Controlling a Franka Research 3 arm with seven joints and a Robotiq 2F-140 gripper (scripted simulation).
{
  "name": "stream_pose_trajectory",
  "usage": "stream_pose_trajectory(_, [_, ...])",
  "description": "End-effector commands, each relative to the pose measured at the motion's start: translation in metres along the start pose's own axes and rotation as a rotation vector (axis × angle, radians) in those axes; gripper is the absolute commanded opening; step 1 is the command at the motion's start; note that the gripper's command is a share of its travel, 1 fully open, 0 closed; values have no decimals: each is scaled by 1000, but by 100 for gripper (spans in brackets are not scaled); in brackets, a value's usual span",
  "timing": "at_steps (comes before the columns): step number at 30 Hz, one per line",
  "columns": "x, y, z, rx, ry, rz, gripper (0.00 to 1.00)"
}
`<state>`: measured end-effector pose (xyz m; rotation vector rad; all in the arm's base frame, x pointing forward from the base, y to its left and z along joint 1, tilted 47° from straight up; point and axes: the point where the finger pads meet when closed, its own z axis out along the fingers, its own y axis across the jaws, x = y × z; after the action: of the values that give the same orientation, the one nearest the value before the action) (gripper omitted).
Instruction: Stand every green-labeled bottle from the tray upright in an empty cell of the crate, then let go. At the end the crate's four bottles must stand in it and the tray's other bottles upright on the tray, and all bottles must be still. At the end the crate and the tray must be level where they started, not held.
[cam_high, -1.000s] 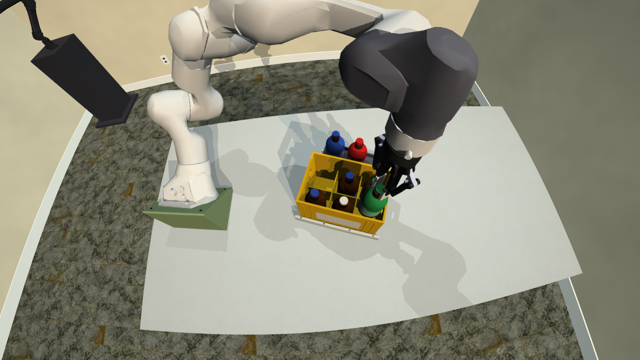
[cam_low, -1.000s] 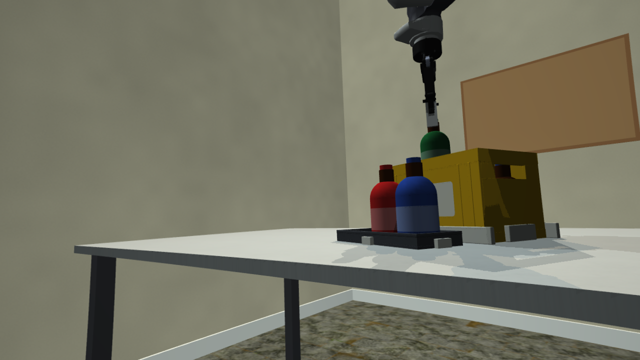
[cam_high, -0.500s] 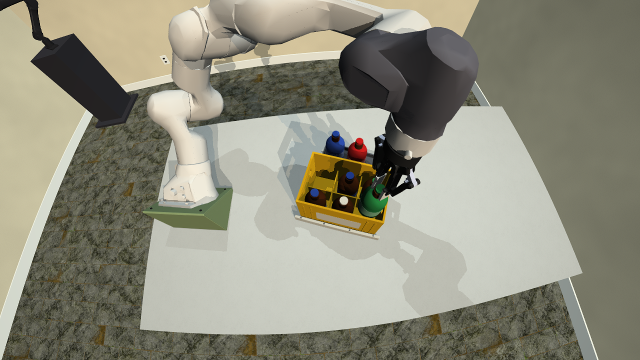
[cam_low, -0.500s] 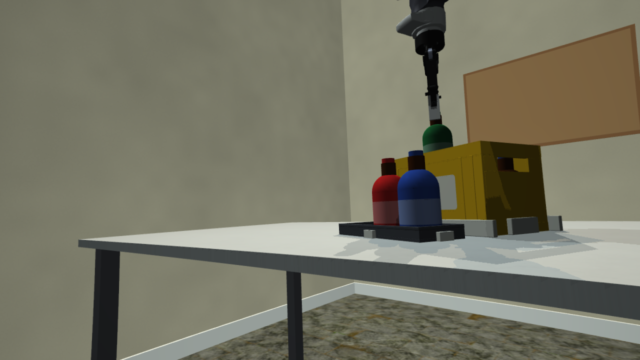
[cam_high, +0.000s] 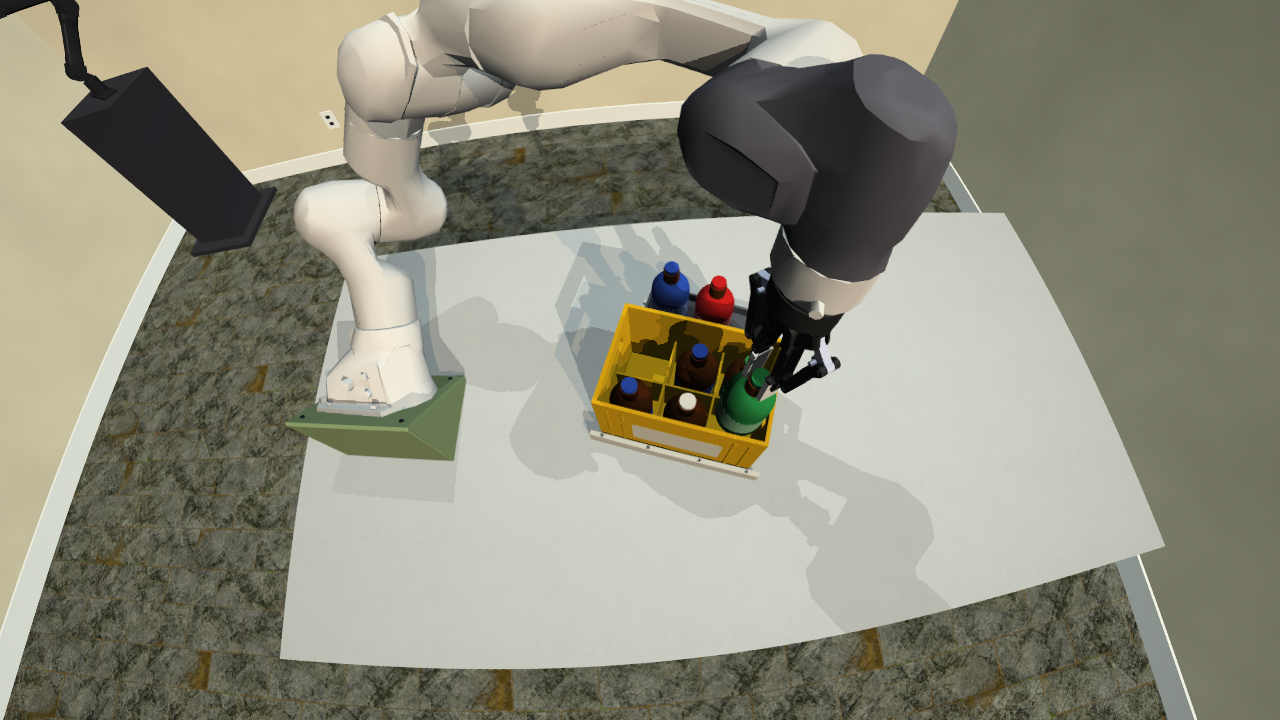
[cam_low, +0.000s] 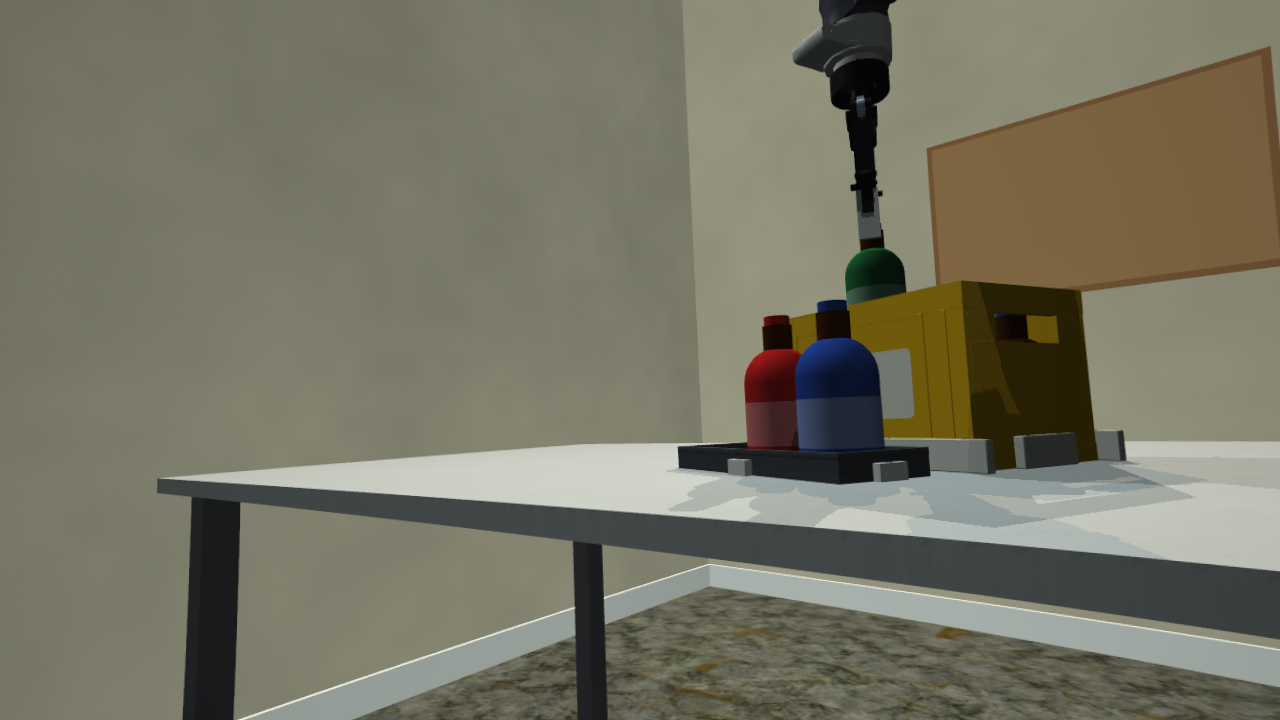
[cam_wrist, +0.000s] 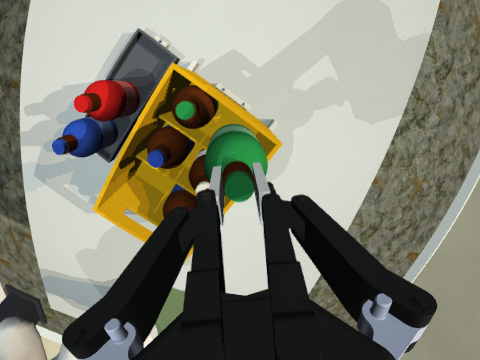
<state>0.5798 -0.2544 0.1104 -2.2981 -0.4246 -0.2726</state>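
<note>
The setting is a robot test cell inside a plain room, not a home or shop. A single white arm (cam_high: 393, 179) is bolted to a green wedge-shaped base (cam_high: 393, 425) at one edge of a pale tabletop (cam_high: 626, 555) carried on dark metal legs (cam_low: 210, 608). The walls (cam_low: 358, 223) are bare olive-grey, with a white skirting board (cam_low: 465, 653) along a mottled stone-pattern floor (cam_high: 161, 376). A blank brown board (cam_low: 1109, 170) hangs on one wall. A black box-shaped unit with a cable (cam_high: 161, 152) stands on the floor near the base. An electrical outlet (cam_high: 329, 117) sits low on the beige wall.
</note>
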Motion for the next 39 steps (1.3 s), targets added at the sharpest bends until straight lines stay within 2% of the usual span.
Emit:
stream_pose_trajectory(1, [4,0,-6,-13,9,0,0])
stream_pose_trajectory(39, [6,0,28,-13,9,0,0])
